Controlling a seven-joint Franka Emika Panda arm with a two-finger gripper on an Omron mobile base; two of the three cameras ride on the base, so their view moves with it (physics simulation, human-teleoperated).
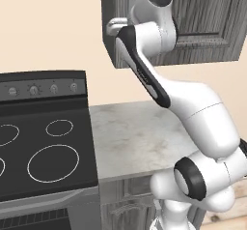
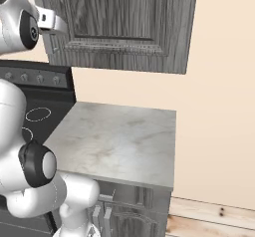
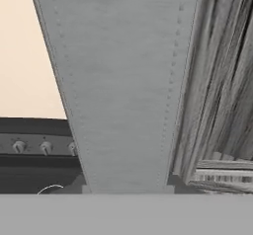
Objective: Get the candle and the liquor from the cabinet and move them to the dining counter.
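Looking through the hand view, I see the brushed-metal bar handle [image 3: 123, 86] of the cabinet [image 3: 222, 91] pressed right up against the lens, running top to bottom, with the dark wood-grain door panel beside it. My end effector [image 1: 113, 27] is clamped narrow on that handle; its fingertips are hidden from me, but the jaws are drawn in as tight as the bar allows and the handle sits squarely between them.

From the left base view, the arm rises from the lower right, bends at a dark elbow joint over the marbled worktop [image 1: 135, 137], then slopes up and to the left, so the wrist rests at the cabinet door's left edge. In the right base view the wrist [image 2: 20, 24] sits at the upper left, meeting the handle [image 2: 52, 22] on the closed door [image 2: 119, 22].

The cabinet is still shut, so I cannot see the liquor or the candle. The black stove [image 1: 43, 147] adjoins the worktop on its left.
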